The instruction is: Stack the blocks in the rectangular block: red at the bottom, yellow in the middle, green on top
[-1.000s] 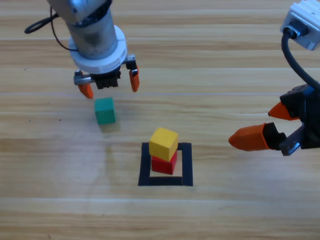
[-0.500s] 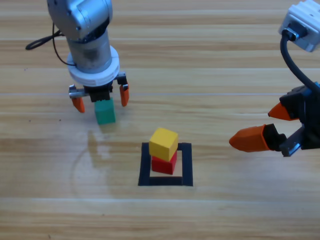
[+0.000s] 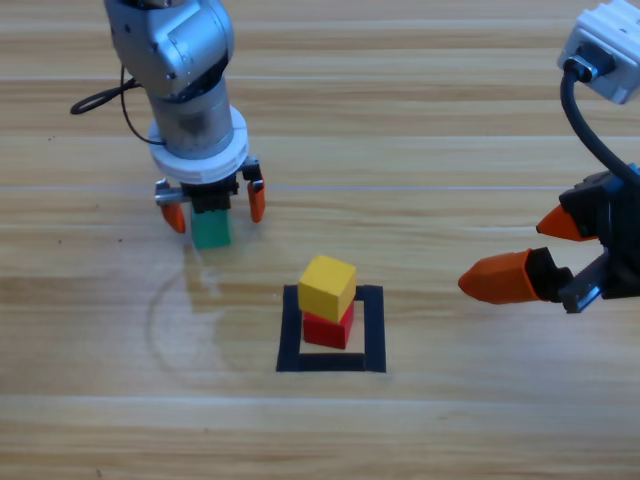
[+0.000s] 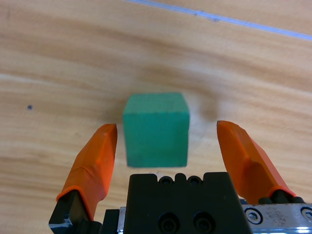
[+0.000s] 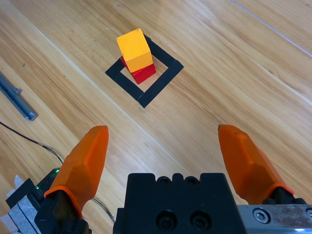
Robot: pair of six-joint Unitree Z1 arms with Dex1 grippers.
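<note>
Between open left gripper: green, square-on.

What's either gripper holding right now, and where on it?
Nothing. The left gripper is open astride the green cube, with gaps on both sides. The right gripper waits open at the right edge.

Table: wooden table, light planks with the grain running across the high view.
Seam: a pale line crosses the wood in the left wrist view.
Cable: black cable hangs from the left arm near the top left.
Rail: grey metal strip at the right wrist view's left edge.
</note>
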